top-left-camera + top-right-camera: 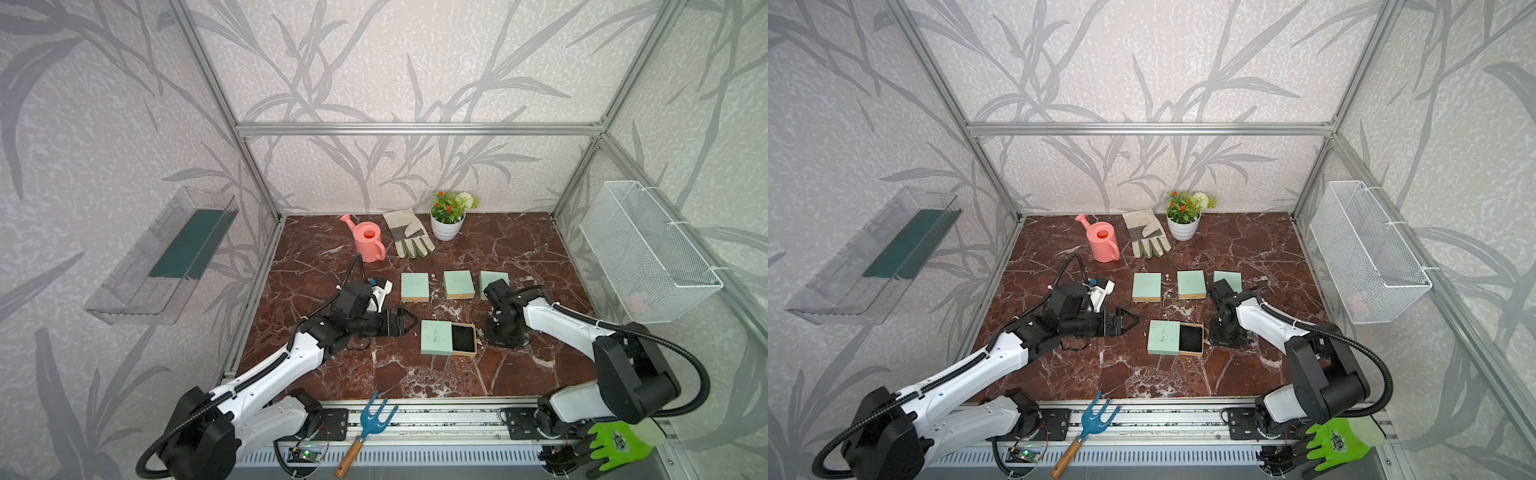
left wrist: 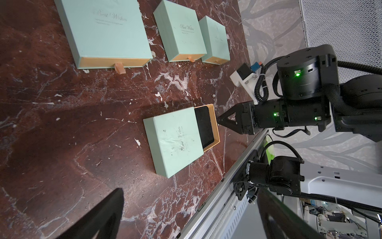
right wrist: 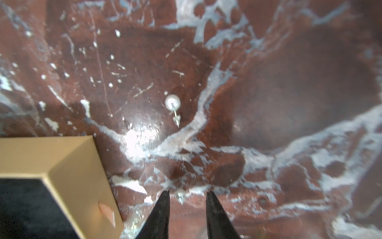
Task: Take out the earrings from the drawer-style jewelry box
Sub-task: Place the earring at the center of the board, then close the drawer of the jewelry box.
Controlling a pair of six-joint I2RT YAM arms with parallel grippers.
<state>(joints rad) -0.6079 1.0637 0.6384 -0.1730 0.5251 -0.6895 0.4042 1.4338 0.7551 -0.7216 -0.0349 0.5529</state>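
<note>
On your left, the left gripper (image 1: 414, 325) is hanging low over the worktop (image 1: 332, 374), lying on its side with its jaws spread wide and holding nothing. It is pointing at the closed end of the box (image 1: 436, 337), near it but apart from it. The box is sitting flat on the near side of a row of three closed boxes (image 1: 414, 286). Its drawer (image 1: 463, 338) is sticking out to the right, showing its black lining.

Just right of the drawer, your right gripper (image 3: 187, 193) is pointing down at the worktop, beside the drawer's front and its pull tab (image 3: 107, 211). Its jaws are standing a little apart and are clamping nothing.

In the right wrist view, one earring (image 3: 172, 103), a pearl on a short post, is lying on the bare marble outside the drawer. It is apart from the drawer's corner and clear of the gripper. The second earring (image 3: 180, 195) is sitting between the two fingertips (image 3: 163, 204), also outside the drawer. The view is too blurred there for you to tell whether it is touching either one.
</note>
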